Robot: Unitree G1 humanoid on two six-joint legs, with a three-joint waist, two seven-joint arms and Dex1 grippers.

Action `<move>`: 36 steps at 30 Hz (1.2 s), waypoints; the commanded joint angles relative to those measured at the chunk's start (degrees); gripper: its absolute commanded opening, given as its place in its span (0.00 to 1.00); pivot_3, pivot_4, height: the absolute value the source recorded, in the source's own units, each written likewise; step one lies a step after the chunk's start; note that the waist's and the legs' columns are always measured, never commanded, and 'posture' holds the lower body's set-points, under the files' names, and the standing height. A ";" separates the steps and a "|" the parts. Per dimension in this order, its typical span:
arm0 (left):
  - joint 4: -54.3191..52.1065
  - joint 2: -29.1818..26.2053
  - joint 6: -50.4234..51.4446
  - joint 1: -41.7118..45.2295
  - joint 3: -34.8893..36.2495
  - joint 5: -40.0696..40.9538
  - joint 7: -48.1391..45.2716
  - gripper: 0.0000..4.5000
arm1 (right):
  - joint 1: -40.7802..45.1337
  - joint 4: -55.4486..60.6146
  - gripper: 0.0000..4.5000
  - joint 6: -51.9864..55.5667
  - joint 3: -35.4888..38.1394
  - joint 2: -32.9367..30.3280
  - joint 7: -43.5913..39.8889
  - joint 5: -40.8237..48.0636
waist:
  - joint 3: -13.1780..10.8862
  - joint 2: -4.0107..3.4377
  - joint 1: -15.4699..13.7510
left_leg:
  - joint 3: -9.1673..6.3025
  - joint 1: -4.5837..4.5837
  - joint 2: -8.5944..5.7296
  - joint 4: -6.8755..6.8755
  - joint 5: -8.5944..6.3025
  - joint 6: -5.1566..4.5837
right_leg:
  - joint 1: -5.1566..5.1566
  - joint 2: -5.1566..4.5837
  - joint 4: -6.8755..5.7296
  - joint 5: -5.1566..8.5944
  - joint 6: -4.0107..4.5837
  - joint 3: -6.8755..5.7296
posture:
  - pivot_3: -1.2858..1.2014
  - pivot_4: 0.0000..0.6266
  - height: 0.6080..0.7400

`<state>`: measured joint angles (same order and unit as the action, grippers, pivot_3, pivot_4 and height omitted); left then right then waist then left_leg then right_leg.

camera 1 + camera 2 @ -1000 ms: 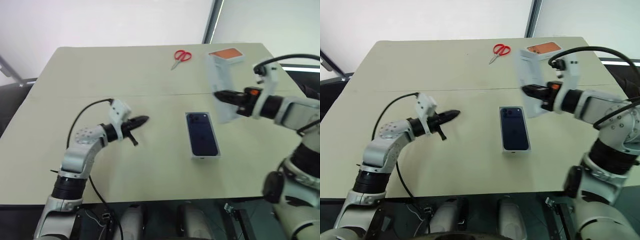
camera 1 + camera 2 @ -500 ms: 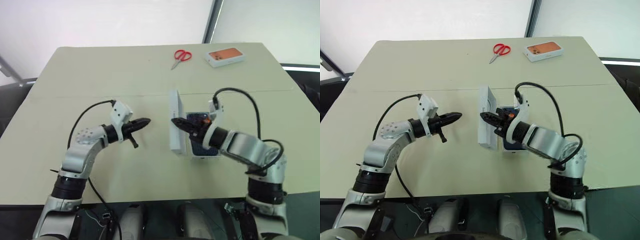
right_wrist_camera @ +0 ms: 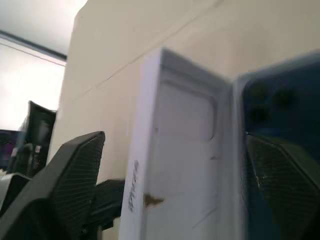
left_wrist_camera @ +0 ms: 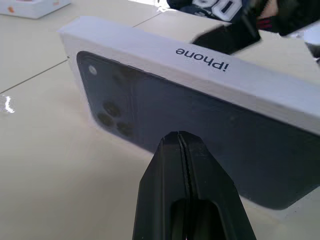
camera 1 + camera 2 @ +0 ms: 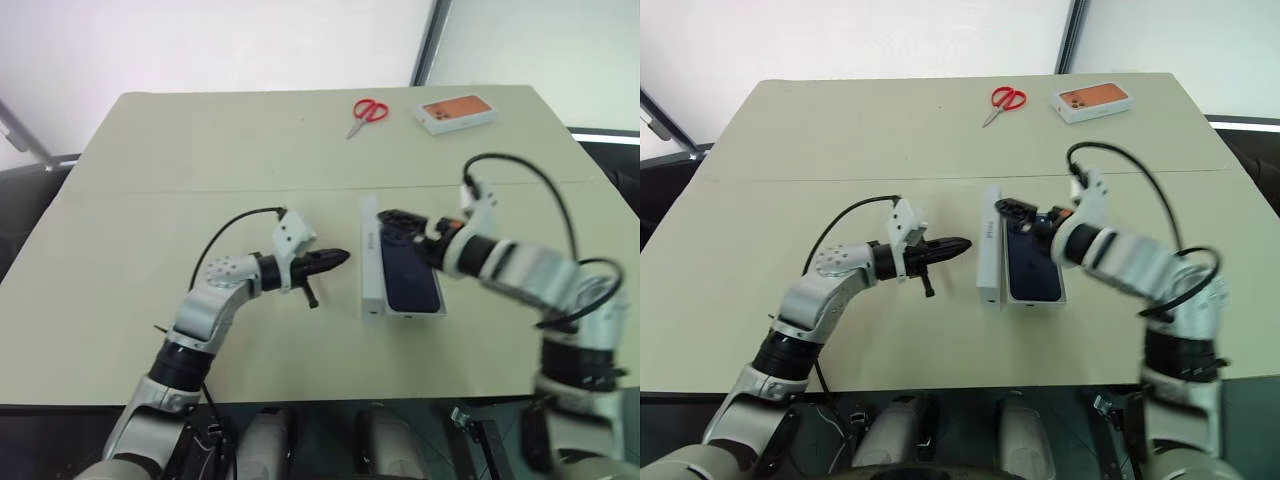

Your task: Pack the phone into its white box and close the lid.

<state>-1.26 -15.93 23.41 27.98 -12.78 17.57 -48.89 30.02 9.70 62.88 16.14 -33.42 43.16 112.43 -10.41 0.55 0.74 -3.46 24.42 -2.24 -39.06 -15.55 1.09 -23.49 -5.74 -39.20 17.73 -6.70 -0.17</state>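
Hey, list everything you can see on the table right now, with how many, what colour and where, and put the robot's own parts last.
Table: one, beige, under everything.
Phone: one, dark navy, lying in the white box at mid-table.
White box: one, white, flat on the table around the phone.
Lid: one, white with a dark blue phone picture, standing on edge against the box's left side.
Scissors: one pair, red handles, far edge of the table.
Box with orange top: one, white and orange, far right corner.
Left gripper: one, black, shut, pointing at the lid's printed face.
Right gripper: one, black, open, over the far end of the phone beside the lid.
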 commanded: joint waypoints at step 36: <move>-2.29 -2.20 21.04 6.69 -8.61 -5.68 5.77 0.00 | -5.32 10.72 0.00 -14.86 -24.40 -31.56 -74.13 -85.49 | 0.00 0.01 -0.52 | -0.03 0.01 -0.08 -0.05 -0.05 -0.07 | 0.07 -0.12 0.15 0.00 0.00 -0.01 | 0.52 0.24 0.68</move>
<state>-3.45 -19.25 42.65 33.08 -19.51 12.84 -43.96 24.62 18.90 49.93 -7.98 -64.27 -29.37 29.52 -10.41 0.55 0.23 -3.50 24.42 -2.32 -39.11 -15.59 1.02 -23.41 -5.86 -39.05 17.73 -6.70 -0.19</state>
